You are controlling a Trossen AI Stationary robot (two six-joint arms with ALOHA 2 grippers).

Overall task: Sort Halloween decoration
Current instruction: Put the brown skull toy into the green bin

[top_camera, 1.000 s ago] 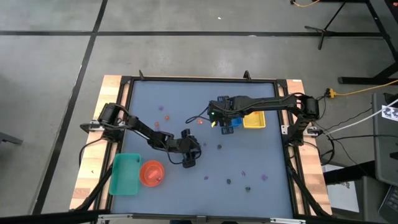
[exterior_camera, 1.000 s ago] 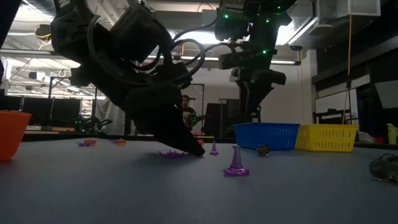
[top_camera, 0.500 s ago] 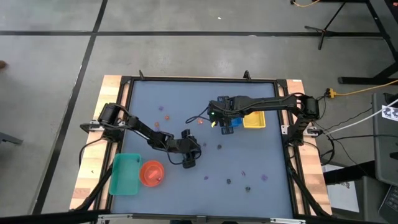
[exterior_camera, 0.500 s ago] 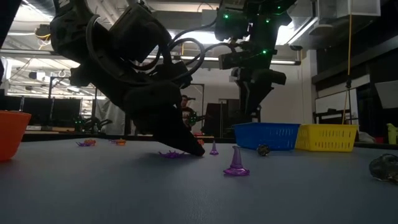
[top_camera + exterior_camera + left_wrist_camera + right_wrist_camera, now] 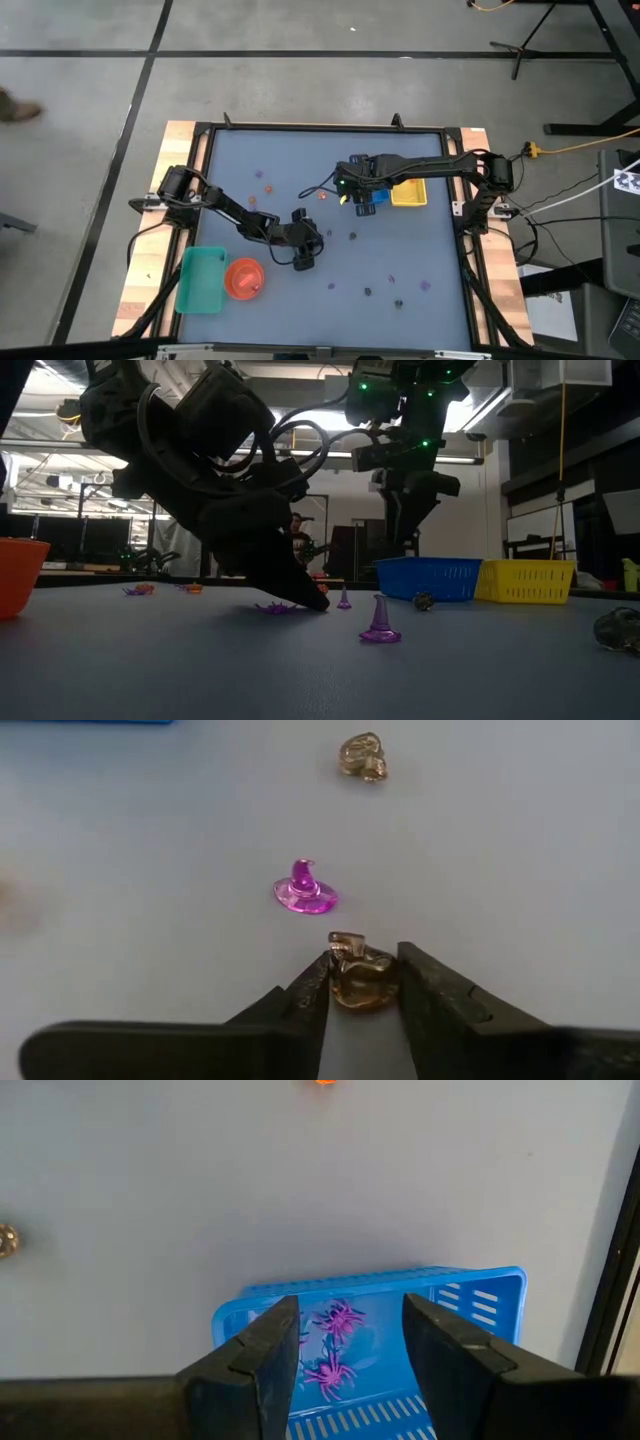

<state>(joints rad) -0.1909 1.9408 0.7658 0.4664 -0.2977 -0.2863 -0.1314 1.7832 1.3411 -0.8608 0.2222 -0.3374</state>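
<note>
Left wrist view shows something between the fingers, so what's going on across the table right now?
The left gripper is down at the table with its fingers on either side of a small brownish skull-like piece; a purple witch hat lies just beyond it. The right gripper hangs open above the blue tray, which holds two purple spiders. More pieces lie scattered on the table.

The left pincer [image 5: 363, 982] is down on the counter [image 5: 420, 160] near its middle, a small skull [image 5: 361, 979] between its fingers; a tiny hat [image 5: 305, 890] lies just beyond. The right pincer [image 5: 348, 1342] hangs over a tray [image 5: 480, 1295] holding two spiders [image 5: 335, 1345].
</note>
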